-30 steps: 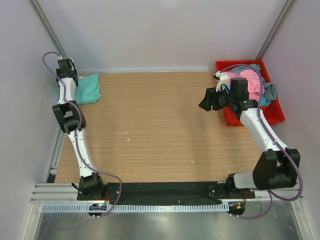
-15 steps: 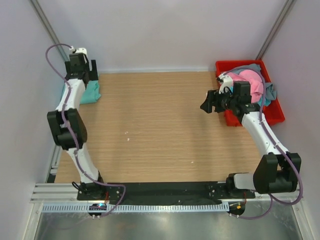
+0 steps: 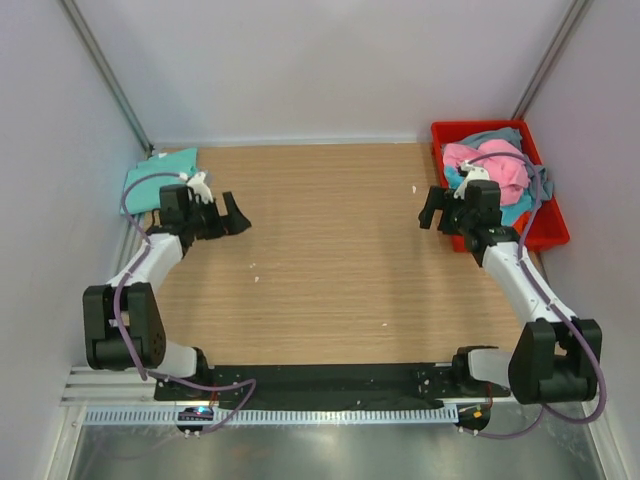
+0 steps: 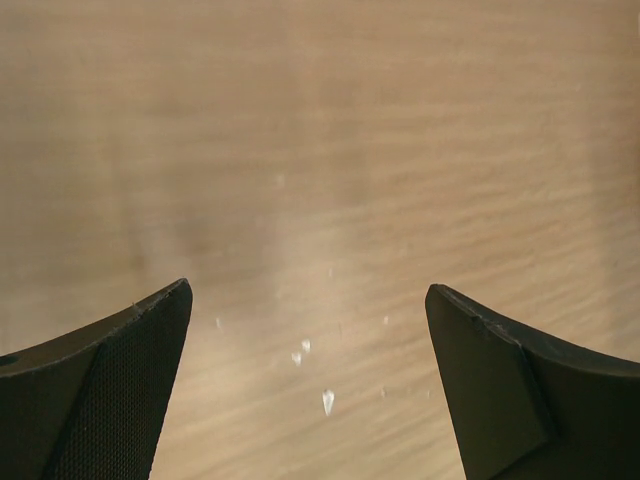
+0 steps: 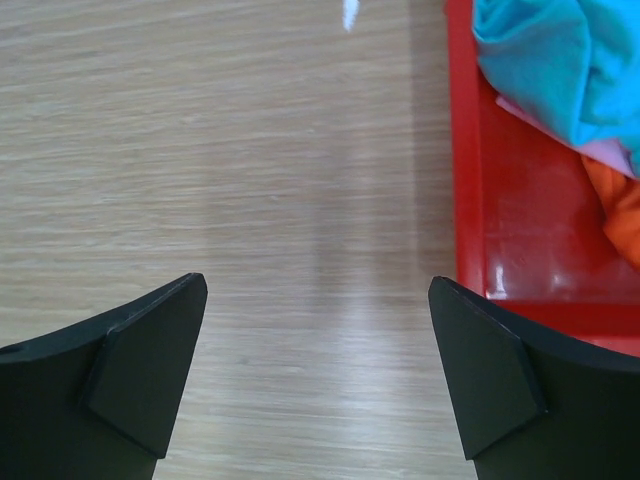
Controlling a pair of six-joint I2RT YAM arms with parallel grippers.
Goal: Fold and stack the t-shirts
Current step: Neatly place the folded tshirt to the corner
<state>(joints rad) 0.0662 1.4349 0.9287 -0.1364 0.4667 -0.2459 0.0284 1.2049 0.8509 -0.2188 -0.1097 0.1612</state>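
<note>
The teal-green t-shirt (image 3: 150, 177) is lying folded in the upper left of the top view, at the tabletop's (image 3: 330, 260) far left corner. Just below and to its right, the left hand (image 3: 232, 215) is hovering over bare wood, its jaws spread wide and holding nothing. At the right of the frame, the right hand (image 3: 432, 208) is also gaping empty, just beside the red bin's (image 3: 552, 236) left wall. Inside the bin, the pink t-shirt (image 3: 492, 162), turquoise-blue t-shirt (image 5: 565, 65) and grey-blue t-shirt (image 3: 541, 182) are sitting bunched together.
</note>
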